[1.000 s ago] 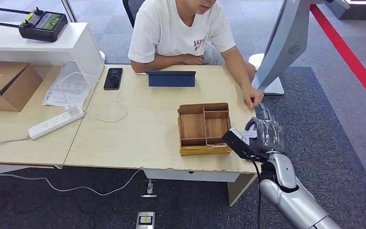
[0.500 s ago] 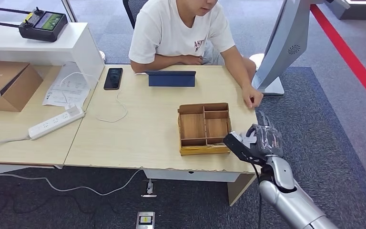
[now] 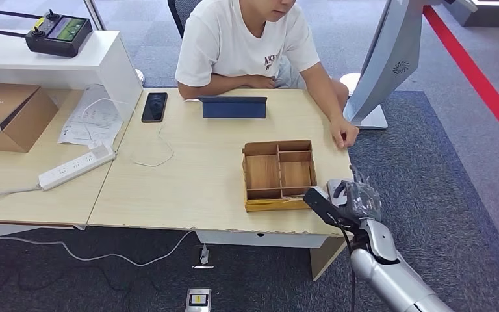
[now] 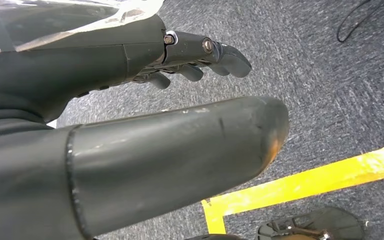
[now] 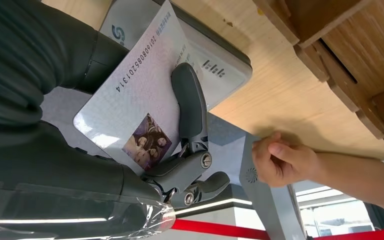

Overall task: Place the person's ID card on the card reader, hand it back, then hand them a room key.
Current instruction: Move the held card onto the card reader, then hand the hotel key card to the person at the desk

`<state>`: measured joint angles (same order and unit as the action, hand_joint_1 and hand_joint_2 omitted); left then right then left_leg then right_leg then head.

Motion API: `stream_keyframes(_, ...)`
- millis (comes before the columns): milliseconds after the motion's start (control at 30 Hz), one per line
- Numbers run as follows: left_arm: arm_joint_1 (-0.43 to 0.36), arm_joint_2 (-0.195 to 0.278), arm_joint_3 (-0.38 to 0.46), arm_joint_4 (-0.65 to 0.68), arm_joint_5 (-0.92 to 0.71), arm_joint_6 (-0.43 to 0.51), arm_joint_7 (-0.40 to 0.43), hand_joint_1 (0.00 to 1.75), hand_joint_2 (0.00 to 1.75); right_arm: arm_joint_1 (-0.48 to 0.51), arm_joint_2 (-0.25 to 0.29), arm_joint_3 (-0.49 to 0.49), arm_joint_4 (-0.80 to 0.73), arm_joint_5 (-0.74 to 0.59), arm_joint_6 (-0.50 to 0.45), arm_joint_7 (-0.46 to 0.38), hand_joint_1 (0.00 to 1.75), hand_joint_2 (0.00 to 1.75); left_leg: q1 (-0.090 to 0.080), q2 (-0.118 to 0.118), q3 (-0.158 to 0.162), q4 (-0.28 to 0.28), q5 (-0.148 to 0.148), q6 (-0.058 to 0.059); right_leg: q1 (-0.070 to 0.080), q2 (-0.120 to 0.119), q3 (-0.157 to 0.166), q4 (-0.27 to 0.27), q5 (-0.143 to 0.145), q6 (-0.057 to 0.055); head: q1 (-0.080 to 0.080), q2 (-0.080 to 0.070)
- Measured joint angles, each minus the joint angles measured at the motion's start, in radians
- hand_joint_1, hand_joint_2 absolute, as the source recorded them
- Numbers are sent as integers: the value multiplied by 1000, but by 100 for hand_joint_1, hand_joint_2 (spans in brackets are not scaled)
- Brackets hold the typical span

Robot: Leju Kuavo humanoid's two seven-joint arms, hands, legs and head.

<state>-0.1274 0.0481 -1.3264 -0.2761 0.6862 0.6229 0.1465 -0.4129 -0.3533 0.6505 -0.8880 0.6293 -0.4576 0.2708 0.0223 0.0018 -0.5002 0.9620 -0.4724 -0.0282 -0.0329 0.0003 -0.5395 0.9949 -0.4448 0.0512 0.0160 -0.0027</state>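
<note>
We hold ID card (image 5: 135,107) in right hand (image 3: 354,198), fingers (image 5: 190,100) pinching it, over card reader (image 5: 215,67). Left hand (image 4: 130,125) empty, fingers spread. Next: lay card flat on reader.

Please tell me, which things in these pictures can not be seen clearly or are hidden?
- Card reader: right wrist view, largely covered by the ID card; head view, hidden behind the right hand.
- Small print on the ID card: too small.
- Contact between card and reader: cannot tell.
- Room key: not made out.
</note>
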Motion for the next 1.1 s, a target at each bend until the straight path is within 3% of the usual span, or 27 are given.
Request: stream_keyframes(1100,1,0,0,0,2,-7,-14,0,0,-17,40,25,156,-80,-28,-49,175,175,0,0,0,0,0,0,0,0,0,0,0,0,0,0)
